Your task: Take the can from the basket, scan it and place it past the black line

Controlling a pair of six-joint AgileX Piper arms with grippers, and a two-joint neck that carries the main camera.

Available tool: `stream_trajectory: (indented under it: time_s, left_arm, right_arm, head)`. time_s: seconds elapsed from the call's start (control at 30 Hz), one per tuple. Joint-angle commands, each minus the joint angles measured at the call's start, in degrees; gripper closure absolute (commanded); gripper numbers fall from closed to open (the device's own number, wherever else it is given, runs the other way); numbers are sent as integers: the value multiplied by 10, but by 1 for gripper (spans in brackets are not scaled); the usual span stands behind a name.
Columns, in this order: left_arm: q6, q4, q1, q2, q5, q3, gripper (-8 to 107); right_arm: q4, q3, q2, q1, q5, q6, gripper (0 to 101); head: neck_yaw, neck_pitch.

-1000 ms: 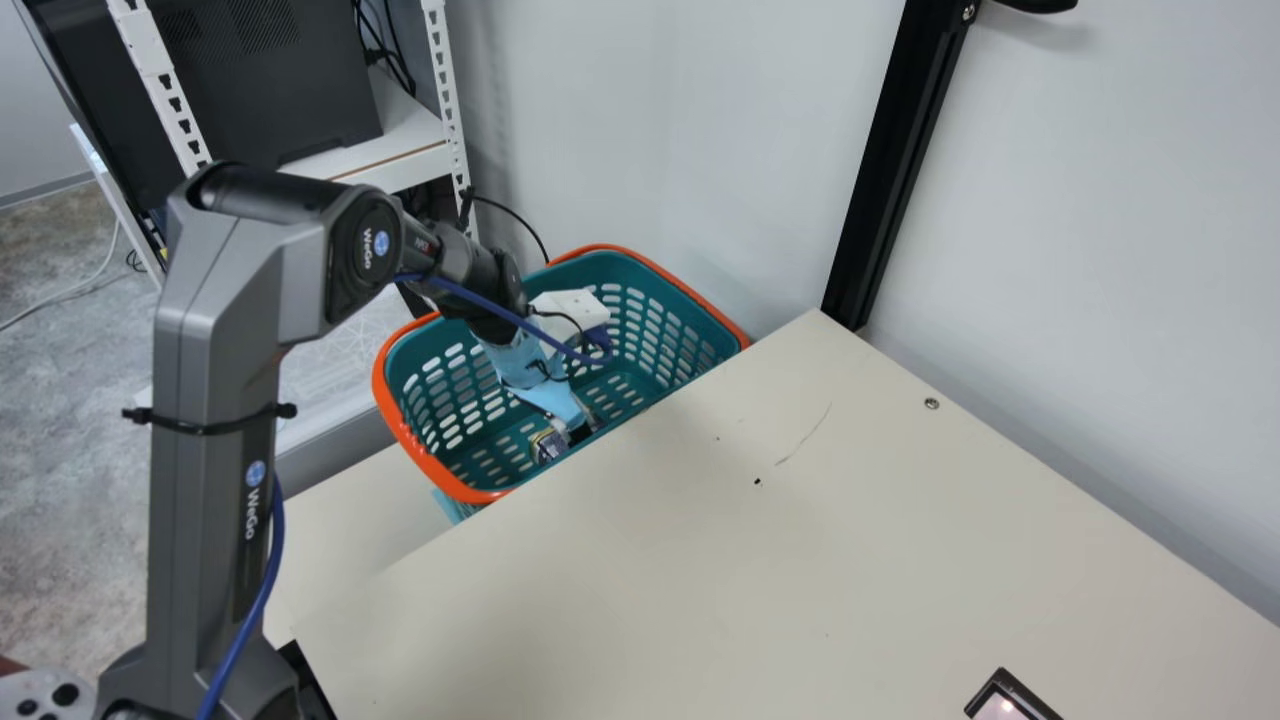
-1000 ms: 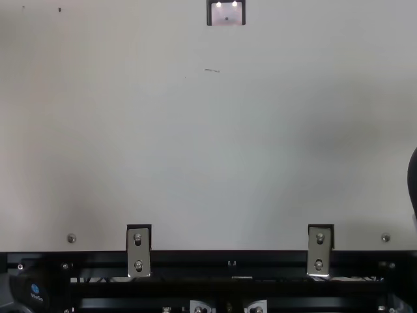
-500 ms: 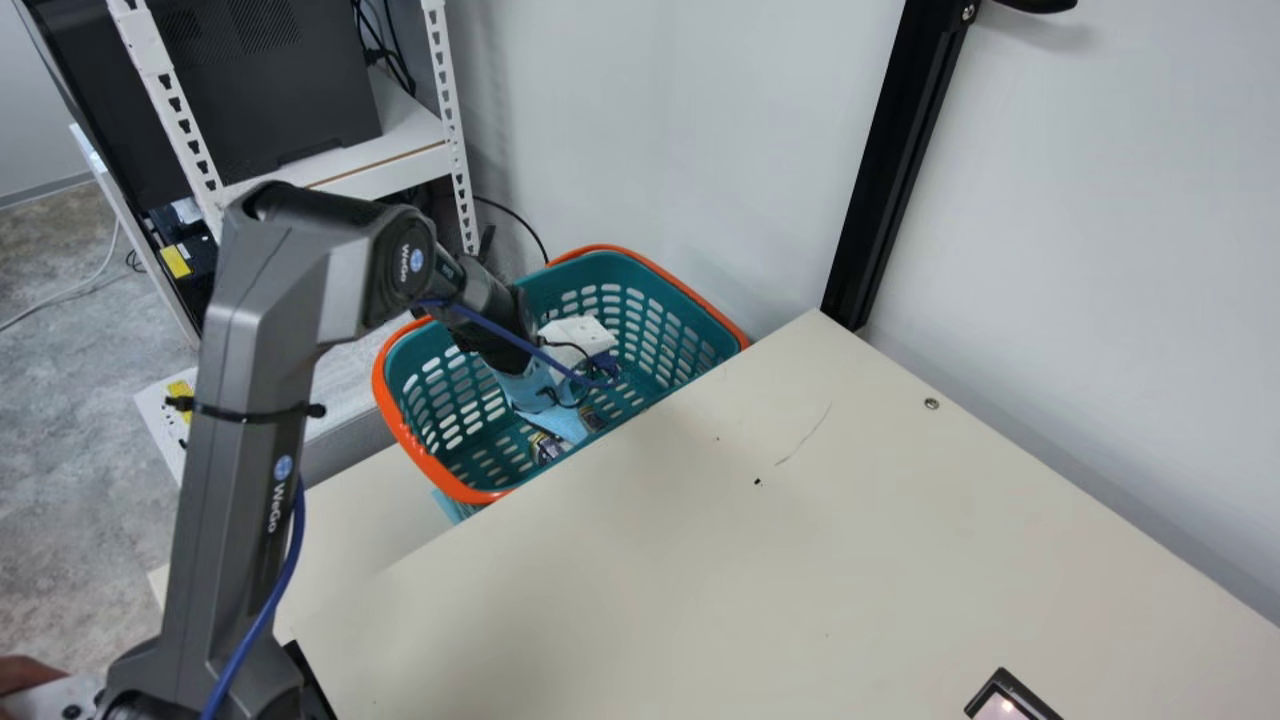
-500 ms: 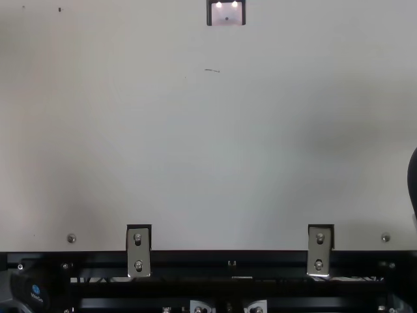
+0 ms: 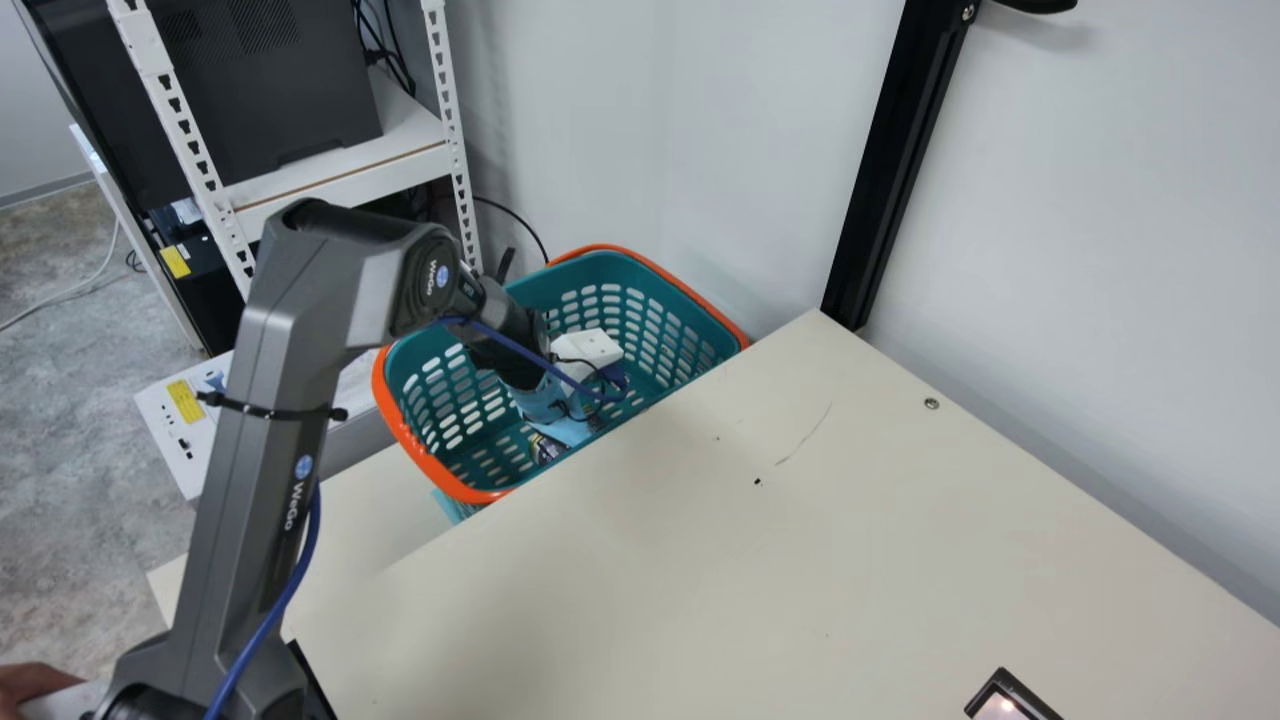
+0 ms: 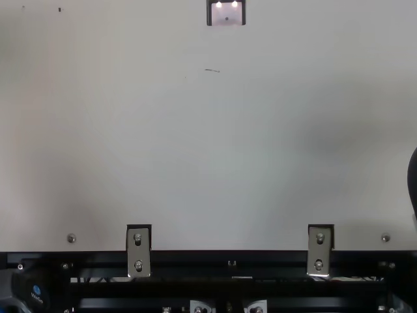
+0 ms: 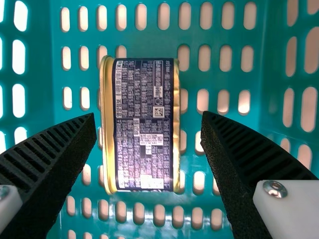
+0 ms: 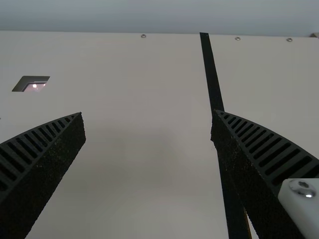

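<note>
Main view: my left gripper (image 5: 568, 430) is down inside the basket (image 5: 400, 432). Left wrist view: fingers spread wide — can (image 7: 144, 124) on the basket floor, ungripped. Right wrist view: my right gripper (image 8: 148, 113) open — black line (image 8: 213, 79) on the table (image 8: 124, 59).

Left arm (image 5: 262, 430) tipped farther toward basket (image 5: 425, 461); left gripper (image 5: 568, 428) lower inside it, nearer basket floor, more hidden behind table's (image 5: 720, 560) basket-side edge.
</note>
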Motion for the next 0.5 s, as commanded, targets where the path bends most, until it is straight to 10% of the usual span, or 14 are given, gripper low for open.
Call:
stream_trajectory:
  time_s: [0.0, 0.07, 0.47]
  left_arm:
    - [-3, 2, -1, 3, -2, -1, 9]
    - [-5, 2, -3, 3, -4, -1, 89]
    - [-51, 50, 1, 3, -15, 11, 89]
  right_arm:
    - [0, 0, 0, 0, 0, 0, 0]
    - [0, 0, 0, 0, 0, 0, 0]
    - [0, 0, 0, 0, 0, 0, 0]
  head:
    - [19, -18]
    - [19, -18]
    - [19, -18]
